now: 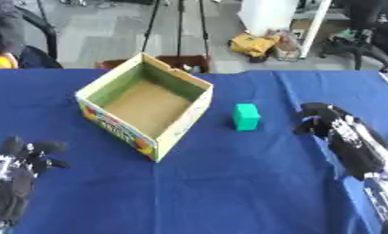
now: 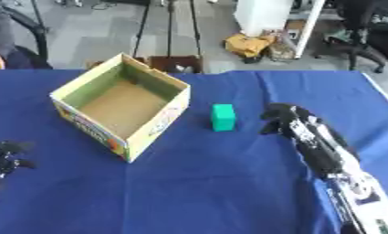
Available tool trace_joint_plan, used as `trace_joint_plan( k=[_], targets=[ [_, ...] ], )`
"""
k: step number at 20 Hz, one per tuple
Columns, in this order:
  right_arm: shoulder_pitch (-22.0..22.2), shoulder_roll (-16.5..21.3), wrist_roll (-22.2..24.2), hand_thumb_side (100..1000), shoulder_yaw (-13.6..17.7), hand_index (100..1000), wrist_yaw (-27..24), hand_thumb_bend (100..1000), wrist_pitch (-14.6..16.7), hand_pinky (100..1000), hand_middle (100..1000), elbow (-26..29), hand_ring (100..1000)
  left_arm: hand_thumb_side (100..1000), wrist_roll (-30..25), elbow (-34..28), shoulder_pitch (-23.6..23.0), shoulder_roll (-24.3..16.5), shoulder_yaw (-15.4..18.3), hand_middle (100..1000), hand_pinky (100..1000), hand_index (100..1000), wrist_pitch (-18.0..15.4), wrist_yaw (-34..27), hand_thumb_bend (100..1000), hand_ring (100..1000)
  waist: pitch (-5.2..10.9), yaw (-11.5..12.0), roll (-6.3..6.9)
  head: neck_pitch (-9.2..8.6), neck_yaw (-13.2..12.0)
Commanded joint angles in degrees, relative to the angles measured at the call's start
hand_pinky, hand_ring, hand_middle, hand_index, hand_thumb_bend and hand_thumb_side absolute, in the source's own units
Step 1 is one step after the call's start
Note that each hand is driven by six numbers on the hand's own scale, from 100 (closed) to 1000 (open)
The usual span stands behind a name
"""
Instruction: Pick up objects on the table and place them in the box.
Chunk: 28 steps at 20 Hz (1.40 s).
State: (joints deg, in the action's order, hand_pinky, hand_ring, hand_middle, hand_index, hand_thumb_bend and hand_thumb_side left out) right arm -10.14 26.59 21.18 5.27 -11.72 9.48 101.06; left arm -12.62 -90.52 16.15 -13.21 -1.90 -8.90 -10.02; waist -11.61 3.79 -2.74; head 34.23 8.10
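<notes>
A: Where is my right hand now?

B: I see it over the blue table, coming in from the right side. The fingers are bent downward and they hold nothing. It is near the green block, on the block's right, but not touching it.

A: And the left hand?

B: It hovers at the lower left corner, fingers up and relaxed, nothing in it. It is well apart from everything else.

A: Where does the block stand?

B: Upright on the cloth, between my right hand and the box. It is just beside the box's right wall, with a small gap.

A: The box?

B: It is cardboard, open at the top and turned a bit askew. Inside I see only the brown bottom. The outside wall has a colourful print that I cannot read.
</notes>
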Motion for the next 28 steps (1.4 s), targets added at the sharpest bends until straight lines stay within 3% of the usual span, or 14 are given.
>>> trace_joint_plan(
  k=[1, 2, 3, 7, 14, 16, 17, 18, 24, 28],
  targets=[
    [-1.0, 6.0, 3.9, 548, 0.5, 861, 4.0, 100, 2.5, 741, 748, 1.1, 662, 1000, 0.0, -0.9, 0.4, -1.5, 0.3, 583, 605, 625, 0.0, 0.2, 419, 793, 0.77, 0.1, -0.06, 0.15, -0.3],
    [-1.2, 7.7, 5.7, 532, 0.5, 867, 5.6, 100, 3.6, 744, 757, 1.1, 670, 1000, 0.0, -0.9, 0.3, -1.6, 0.3, 583, 605, 625, -0.1, 0.2, 419, 793, 0.80, 0.1, -0.09, 0.14, -0.3],
    [-1.4, 9.5, 7.6, 459, 0.5, 869, 7.2, 100, 5.0, 749, 761, 1.1, 690, 1000, 0.0, -0.9, 0.3, -1.6, 0.3, 583, 605, 625, -0.1, 0.2, 418, 793, 0.84, 0.2, -0.12, 0.05, -0.4],
    [-2.9, 15.5, 12.9, 386, 0.9, 871, 12.5, 100, 10.0, 747, 776, 0.1, 715, 1000, 0.0, -0.8, 0.1, -1.8, 0.3, 583, 605, 625, -0.1, 0.3, 418, 793, 0.97, 0.3, -0.27, -0.10, -0.7],
    [-9.8, 23.3, 14.1, 311, 0.0, 876, 19.1, 131, 15.2, 734, 797, -7.3, 737, 1000, -0.3, -0.7, -0.1, -2.0, 0.0, 583, 605, 625, -0.1, 0.3, 413, 793, 1.39, 0.8, -0.23, -0.07, -0.7],
    [-12.5, 24.3, 14.2, 313, -0.8, 890, 20.6, 178, 16.2, 729, 817, -10.2, 746, 1000, -0.4, -0.7, -0.1, -2.0, -0.2, 582, 605, 625, -0.1, 0.3, 411, 793, 1.47, 1.2, -0.25, 0.06, -0.6],
    [-13.9, 24.6, 14.3, 310, -1.2, 891, 21.8, 119, 16.7, 727, 822, -11.7, 750, 1000, -0.5, -0.7, -0.1, -2.0, -0.3, 583, 605, 625, -0.1, 0.3, 408, 793, 1.50, 1.3, -0.28, 0.14, -0.5],
    [-15.4, 24.7, 14.3, 306, -1.7, 892, 23.1, 225, 17.2, 726, 827, -13.1, 753, 1000, -0.6, -0.6, -0.2, -2.1, -0.4, 583, 605, 625, -0.1, 0.3, 410, 793, 1.53, 1.5, -0.31, 0.20, -0.4],
    [-23.3, 23.5, 13.7, 303, -4.1, 890, 30.6, 315, 20.3, 718, 831, -21.9, 759, 1000, -1.1, -0.6, -0.1, -2.4, -0.8, 582, 605, 625, -0.2, 0.4, 407, 793, 1.57, 2.8, -0.74, 0.44, 0.1],
    [-27.7, 21.8, 14.0, 348, -5.1, 889, 35.0, 379, 21.5, 715, 833, -28.7, 761, 1000, -1.3, -0.5, 0.0, -2.6, -1.1, 582, 605, 624, -0.2, 0.5, 406, 793, 1.59, 3.8, -1.07, 0.56, 0.3]
  ],
)
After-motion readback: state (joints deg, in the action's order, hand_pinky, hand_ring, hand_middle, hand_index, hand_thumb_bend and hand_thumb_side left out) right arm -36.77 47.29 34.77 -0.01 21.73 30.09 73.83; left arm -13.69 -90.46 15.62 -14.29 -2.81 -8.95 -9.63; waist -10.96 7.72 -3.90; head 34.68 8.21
